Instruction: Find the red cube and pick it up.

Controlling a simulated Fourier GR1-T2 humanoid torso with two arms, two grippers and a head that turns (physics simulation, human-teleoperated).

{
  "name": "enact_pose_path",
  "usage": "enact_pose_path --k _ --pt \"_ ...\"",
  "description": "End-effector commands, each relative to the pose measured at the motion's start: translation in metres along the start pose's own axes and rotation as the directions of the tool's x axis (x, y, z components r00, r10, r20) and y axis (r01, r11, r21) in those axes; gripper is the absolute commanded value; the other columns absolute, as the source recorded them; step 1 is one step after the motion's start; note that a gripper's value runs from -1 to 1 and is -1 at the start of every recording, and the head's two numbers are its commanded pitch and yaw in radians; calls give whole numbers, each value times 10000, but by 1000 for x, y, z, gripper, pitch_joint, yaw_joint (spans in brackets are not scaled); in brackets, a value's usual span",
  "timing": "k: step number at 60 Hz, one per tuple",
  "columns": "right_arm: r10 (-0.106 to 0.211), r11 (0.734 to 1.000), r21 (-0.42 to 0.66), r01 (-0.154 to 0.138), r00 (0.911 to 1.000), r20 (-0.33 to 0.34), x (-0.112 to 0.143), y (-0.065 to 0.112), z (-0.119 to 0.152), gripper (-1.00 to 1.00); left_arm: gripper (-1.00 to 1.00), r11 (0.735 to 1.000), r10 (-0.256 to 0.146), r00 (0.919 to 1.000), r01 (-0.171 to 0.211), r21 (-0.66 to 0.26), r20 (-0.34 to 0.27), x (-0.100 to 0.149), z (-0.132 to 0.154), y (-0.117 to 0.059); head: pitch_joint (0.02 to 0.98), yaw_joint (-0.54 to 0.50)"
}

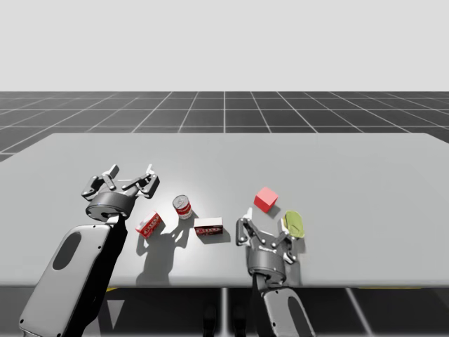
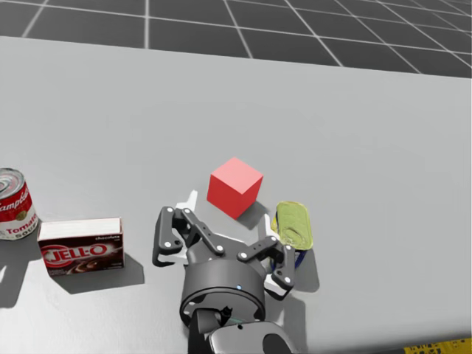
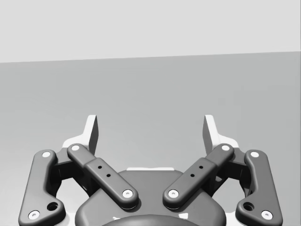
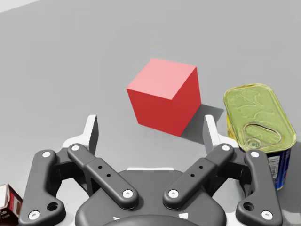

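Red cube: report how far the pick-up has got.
Done: the red cube is found; my right tool is lined up, open, just short of it. In hand: nothing yet, the cube sits on the table. Left: advance, close, lift.

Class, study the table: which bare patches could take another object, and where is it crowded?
The table is bare beyond the red cube and to the right of the yellow-lidded tin. Crowded: the near strip, where left box, can and right box lie between my left hand and right hand, with cube and tin close by it.
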Motion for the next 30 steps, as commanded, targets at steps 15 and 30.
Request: enact_pose_path --k 15,30 --pt "855 9907 -1019 -903 9951 -499 -24 -7 -39 -1000 -1000 10000 -54 10000 54 47 35 0 0 0 773 -245" --pt "1247 9835 -1222 -1335 9892 -770 -25 -6 -64 -1000 -1000 10000 -30 10000 30 52 44 1 1 0 774 -244"
